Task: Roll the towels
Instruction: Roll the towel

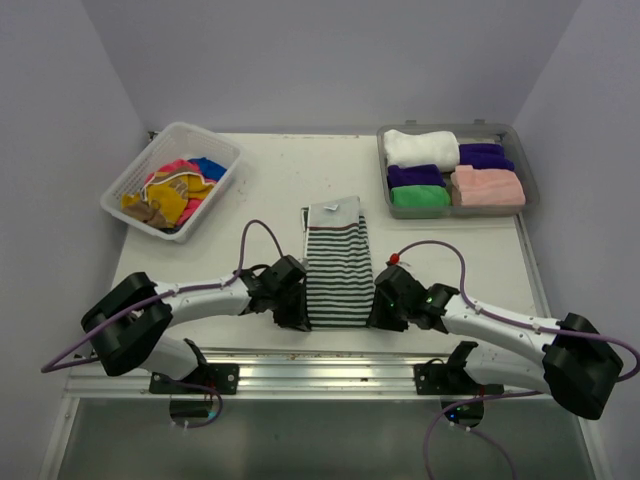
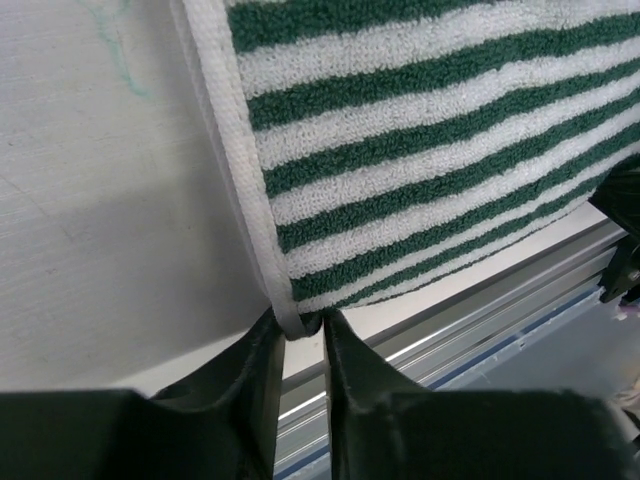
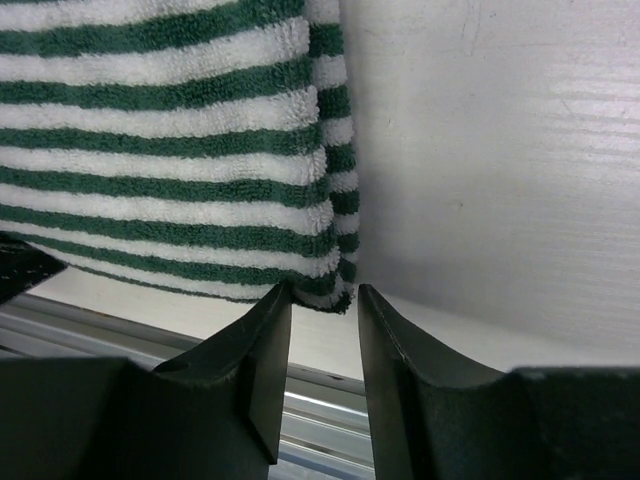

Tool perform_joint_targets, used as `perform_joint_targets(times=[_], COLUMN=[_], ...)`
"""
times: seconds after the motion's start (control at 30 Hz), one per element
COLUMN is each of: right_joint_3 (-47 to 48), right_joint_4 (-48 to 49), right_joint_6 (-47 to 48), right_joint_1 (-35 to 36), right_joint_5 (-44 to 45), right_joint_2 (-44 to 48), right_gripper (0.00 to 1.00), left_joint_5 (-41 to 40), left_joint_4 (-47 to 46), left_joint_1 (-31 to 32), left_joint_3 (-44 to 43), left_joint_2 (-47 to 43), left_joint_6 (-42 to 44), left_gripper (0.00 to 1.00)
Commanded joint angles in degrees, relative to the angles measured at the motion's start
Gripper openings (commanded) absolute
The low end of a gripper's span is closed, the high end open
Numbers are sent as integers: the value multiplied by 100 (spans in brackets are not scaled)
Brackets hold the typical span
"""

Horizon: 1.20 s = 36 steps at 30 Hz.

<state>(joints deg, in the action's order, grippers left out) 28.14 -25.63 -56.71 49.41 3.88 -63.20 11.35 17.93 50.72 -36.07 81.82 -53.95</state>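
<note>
A dark-green-and-white striped towel (image 1: 338, 265) lies flat in a long strip at the table's near middle. My left gripper (image 1: 298, 318) is at its near left corner. In the left wrist view the jaws (image 2: 297, 325) are shut on the towel's white hem corner, and the striped cloth (image 2: 420, 150) spreads out beyond them. My right gripper (image 1: 380, 315) is at the near right corner. In the right wrist view its jaws (image 3: 325, 295) stand apart around the towel's corner (image 3: 160, 150). The left finger touches the cloth and the right finger is clear of it.
A white lattice basket (image 1: 125, 180) at the back left holds several loose towels in yellow, pink and blue. A grey tray (image 1: 520, 160) at the back right holds rolled white, purple, green and pink towels. An aluminium rail (image 1: 330, 360) runs along the table's near edge.
</note>
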Motion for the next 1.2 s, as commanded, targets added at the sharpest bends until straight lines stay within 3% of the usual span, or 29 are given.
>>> perform_joint_targets(times=[0.0,0.07,0.1,0.13,0.57,0.83,1.17], right_joint_3=[-81,-54,-46,15,1149,2054,2451], right_joint_4=[58,84,84,58,-1058,-1137,-813], right_joint_6=[-156,-165,-183,-174,133,503,775], right_joint_1=[51,60,52,51,60,25,-379], right_joint_5=[51,51,51,51,1027,1528,1502], right_joint_2=[132,159,159,168,194,-631,-1423], right_gripper=[35,22,14,1,2,3,4], left_joint_5=[-169,-177,-212,-230,-661,-609,-468], left_joint_4=[-176,-106,-62,42,764,782,720], left_joint_1=[26,26,26,26,17,-447,-1099], left_joint_3=[-49,-101,-128,-197,-918,-1428,-1850], left_joint_2=[80,71,62,36,-588,-220,299], left_joint_6=[-54,-63,-63,-54,-335,-195,341], left_gripper=[18,11,2,0,0,0,0])
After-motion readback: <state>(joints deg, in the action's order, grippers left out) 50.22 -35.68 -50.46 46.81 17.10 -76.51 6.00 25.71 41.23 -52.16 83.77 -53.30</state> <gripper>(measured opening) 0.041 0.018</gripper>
